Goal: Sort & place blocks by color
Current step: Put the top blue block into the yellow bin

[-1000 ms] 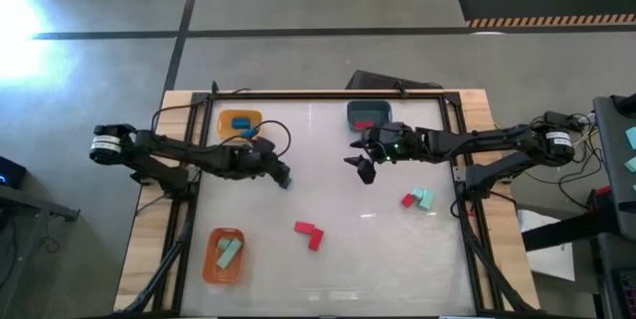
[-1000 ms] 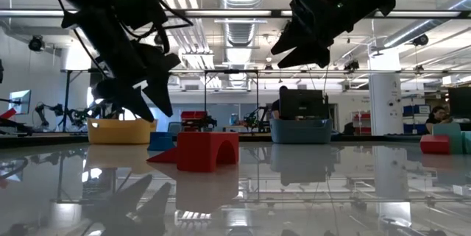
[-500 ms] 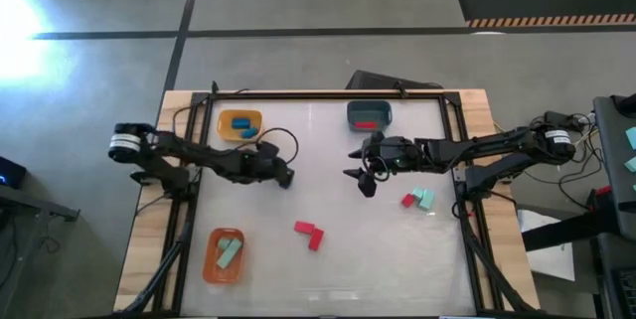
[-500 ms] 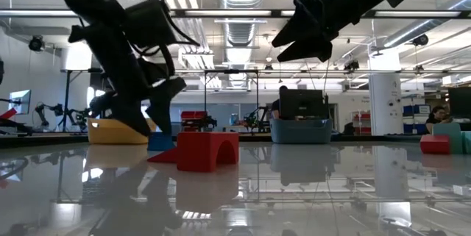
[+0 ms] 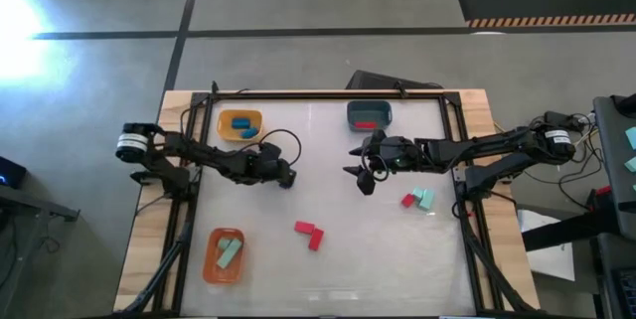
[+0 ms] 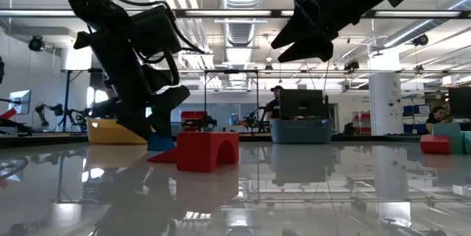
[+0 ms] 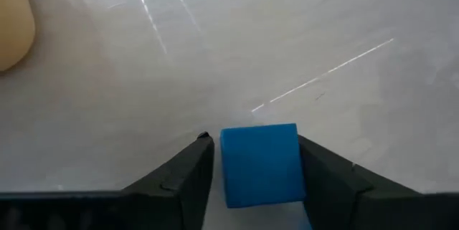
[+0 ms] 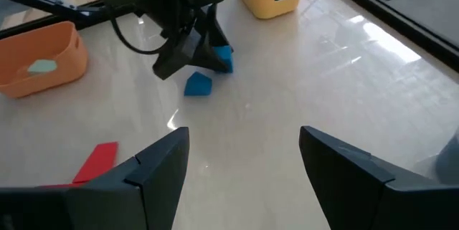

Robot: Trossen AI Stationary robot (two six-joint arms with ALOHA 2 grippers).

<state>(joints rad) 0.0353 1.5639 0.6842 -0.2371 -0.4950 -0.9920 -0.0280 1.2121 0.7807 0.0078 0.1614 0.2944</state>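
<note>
Roughly half sorted, I'd say: each tray holds something, while the left gripper (image 7: 251, 169) straddles a blue block (image 7: 259, 164) (the right gripper (image 8: 244, 158) hangs open), reds and greens remaining.

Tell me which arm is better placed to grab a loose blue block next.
Left. Its tool is down at the table with a blue block between its open fingers. The right tool hangs open above the middle of the table, farther away.
</note>
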